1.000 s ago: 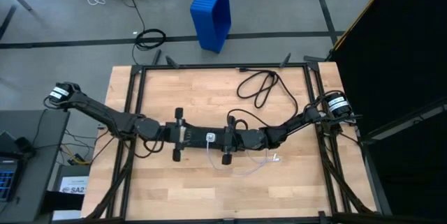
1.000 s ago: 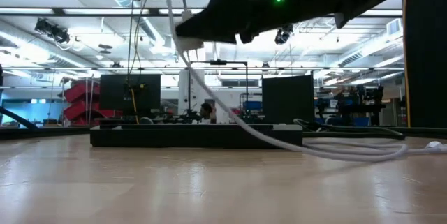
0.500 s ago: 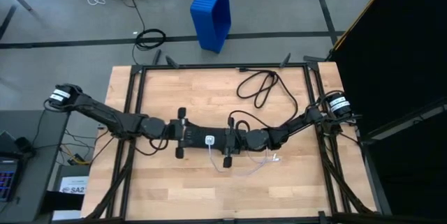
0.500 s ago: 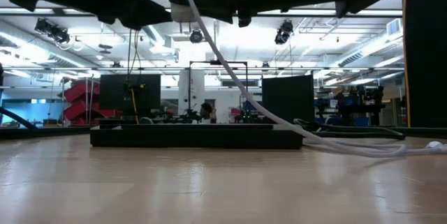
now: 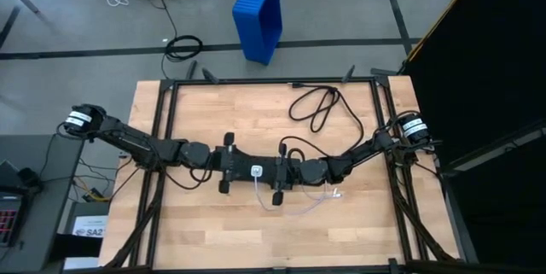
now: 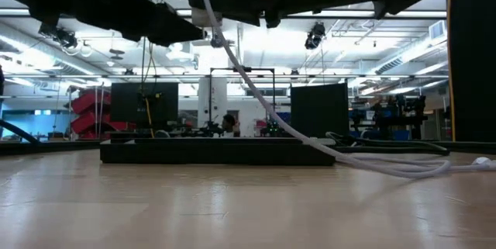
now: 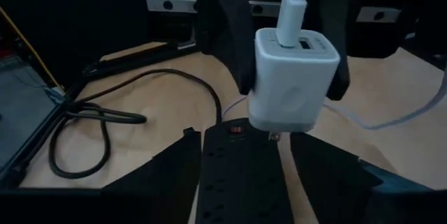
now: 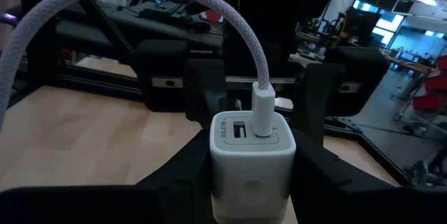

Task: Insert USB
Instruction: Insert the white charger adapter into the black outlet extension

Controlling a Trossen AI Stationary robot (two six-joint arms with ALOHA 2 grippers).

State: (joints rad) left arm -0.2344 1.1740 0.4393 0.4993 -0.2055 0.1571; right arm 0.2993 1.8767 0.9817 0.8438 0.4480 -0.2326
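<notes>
Readable txt: only "SA2" on a white label (image 5: 88,227) left of the bench (image 5: 196,120), cut off by the bench edge. Small print on white charger (image 8: 251,151) beside its port, too blurred to read.

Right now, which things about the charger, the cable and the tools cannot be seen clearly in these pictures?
- White charger prongs: left wrist view, hidden behind its body over the power strip.
- USB cable far end: low view, cut off by the edge.
- Left tool: high view, too small to judge.
</notes>
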